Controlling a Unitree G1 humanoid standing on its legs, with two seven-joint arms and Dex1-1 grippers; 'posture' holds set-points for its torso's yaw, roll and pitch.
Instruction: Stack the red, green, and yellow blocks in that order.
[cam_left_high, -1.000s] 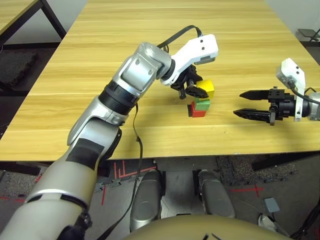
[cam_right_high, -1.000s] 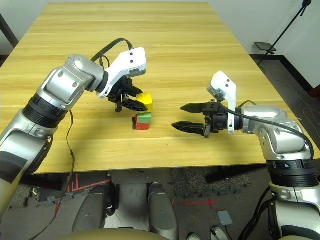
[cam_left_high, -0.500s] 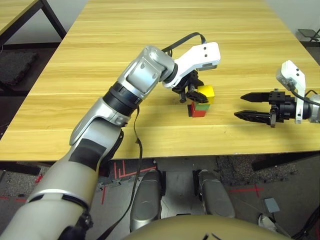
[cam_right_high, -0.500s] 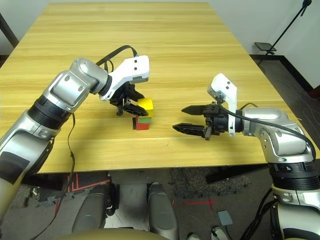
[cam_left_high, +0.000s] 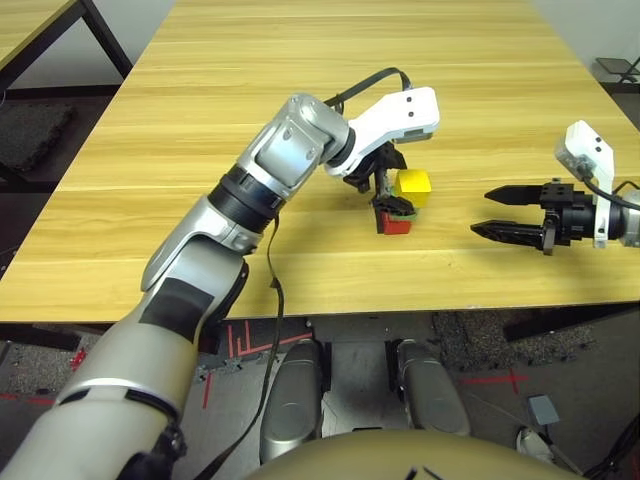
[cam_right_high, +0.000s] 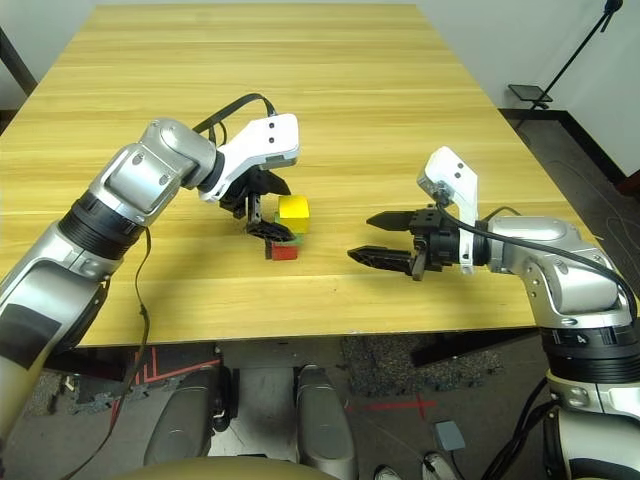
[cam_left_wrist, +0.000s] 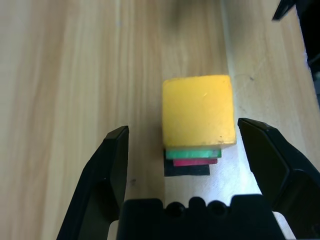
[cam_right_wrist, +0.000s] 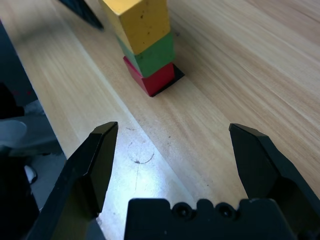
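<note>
The three blocks are stacked near the middle of the wooden table (cam_left_high: 200, 120): the red block (cam_right_wrist: 152, 77) at the bottom on a thin black square (cam_left_wrist: 186, 170), the green block (cam_right_wrist: 150, 55) on it, and the yellow block (cam_left_high: 412, 187) on top. The left gripper (cam_left_wrist: 200, 150) is positioned just to the left of the stack, slanting down toward it, with its fingers spread wide on either side of the yellow block and not touching it; nothing is held. In the left wrist view the green and red blocks are seen only as thin edges under the yellow block.

The right gripper (cam_right_high: 385, 238) is held at 3 o'clock from the stack, well apart from it, with its fingers wide open and empty, pointed toward the stack.

In the head views the green block is largely hidden behind the left gripper's fingers. Beyond the table's edges, dark floor and a second table's corner at 10 o'clock are visible.
</note>
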